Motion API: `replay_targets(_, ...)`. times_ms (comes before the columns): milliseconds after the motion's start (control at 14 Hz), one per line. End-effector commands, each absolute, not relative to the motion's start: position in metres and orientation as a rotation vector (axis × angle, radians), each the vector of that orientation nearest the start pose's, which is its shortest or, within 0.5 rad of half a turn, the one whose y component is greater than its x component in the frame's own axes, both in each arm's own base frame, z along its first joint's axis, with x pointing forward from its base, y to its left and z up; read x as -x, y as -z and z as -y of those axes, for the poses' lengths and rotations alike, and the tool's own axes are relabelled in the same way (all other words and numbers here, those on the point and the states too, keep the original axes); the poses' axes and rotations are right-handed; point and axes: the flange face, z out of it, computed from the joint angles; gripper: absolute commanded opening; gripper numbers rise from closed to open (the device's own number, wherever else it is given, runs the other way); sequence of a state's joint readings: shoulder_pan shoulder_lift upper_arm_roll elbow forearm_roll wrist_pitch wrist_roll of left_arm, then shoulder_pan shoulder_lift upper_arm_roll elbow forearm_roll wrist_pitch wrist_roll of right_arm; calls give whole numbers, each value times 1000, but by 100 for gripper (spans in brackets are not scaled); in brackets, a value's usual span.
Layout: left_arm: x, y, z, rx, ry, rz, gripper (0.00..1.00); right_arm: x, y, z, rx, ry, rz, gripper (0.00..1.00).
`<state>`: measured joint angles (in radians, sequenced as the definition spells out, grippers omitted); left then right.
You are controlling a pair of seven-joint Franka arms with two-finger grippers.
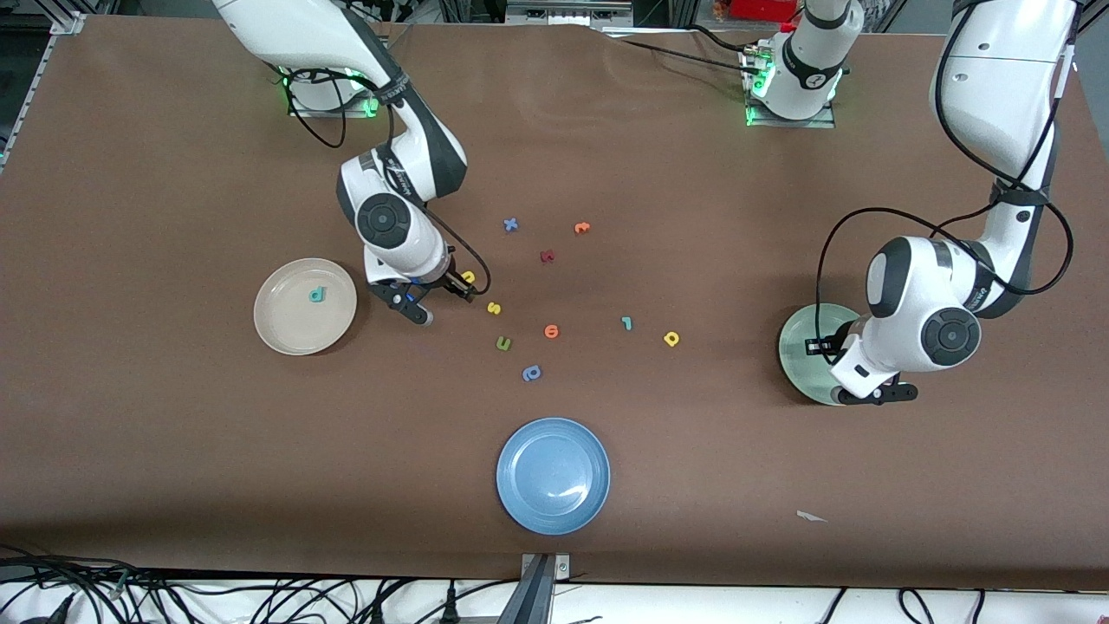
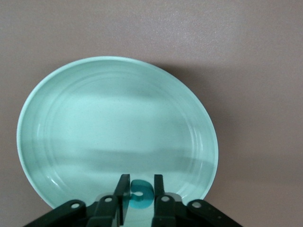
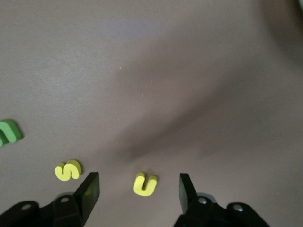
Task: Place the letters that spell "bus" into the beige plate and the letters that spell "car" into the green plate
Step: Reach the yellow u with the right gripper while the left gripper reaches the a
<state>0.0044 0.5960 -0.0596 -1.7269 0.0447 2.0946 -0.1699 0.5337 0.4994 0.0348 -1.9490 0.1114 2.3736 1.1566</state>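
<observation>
My left gripper (image 1: 879, 395) hangs over the green plate (image 1: 801, 347), near its middle. In the left wrist view my left gripper (image 2: 140, 182) is shut on the teal c (image 2: 142, 196) above the green plate (image 2: 118, 118). My right gripper (image 1: 437, 299) is open, low over the table beside the beige plate (image 1: 286, 329), which holds the teal b (image 1: 317, 295). The yellow u (image 1: 468, 277) lies on the table between the fingers of my right gripper (image 3: 139, 187). Close by is the yellow s (image 1: 494, 308), also seen as the yellow s (image 3: 67, 170). The teal r (image 1: 626, 323) and yellow a (image 1: 671, 338) lie mid-table.
A blue plate (image 1: 553, 475) sits near the table's front edge. Loose letters lie mid-table: green u (image 1: 503, 344), orange round letter (image 1: 552, 331), blue p-shape (image 1: 531, 373), blue x (image 1: 510, 224), an orange letter (image 1: 582, 228), a dark red one (image 1: 547, 256).
</observation>
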Motion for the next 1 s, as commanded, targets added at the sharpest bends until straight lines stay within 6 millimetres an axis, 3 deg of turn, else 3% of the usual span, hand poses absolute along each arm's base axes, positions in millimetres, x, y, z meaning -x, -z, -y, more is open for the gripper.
replay_targets(0, -648, -237, 28, 3080, -319, 129, 90, -501, -197, -354, 2884, -142, -1224, 75)
replay_targets(72, -648, -243, 34, 3086, -311, 141, 99, -498, -194, -354, 2878, -140, -1238, 72)
replay_targets(143, -648, -250, 41, 3085, -301, 168, 99, -496, -192, -353, 2880, -145, -1245, 68)
replay_targets(286, -645, -261, 81, 3098, -283, 245, 100, -491, -187, -351, 2883, -155, -1266, 57)
replay_targets(430, -639, -267, 122, 3104, -283, 361, 100, -486, -183, -349, 2894, -167, -1268, 57)
replay_targets(716, -624, -269, 191, 3104, -291, 483, 100, -485, -181, -347, 2896, -170, -1275, 57)
replay_targets(931, -615, -258, 235, 3106, -248, 540, 99, -485, -180, -348, 2897, -171, -1273, 46)
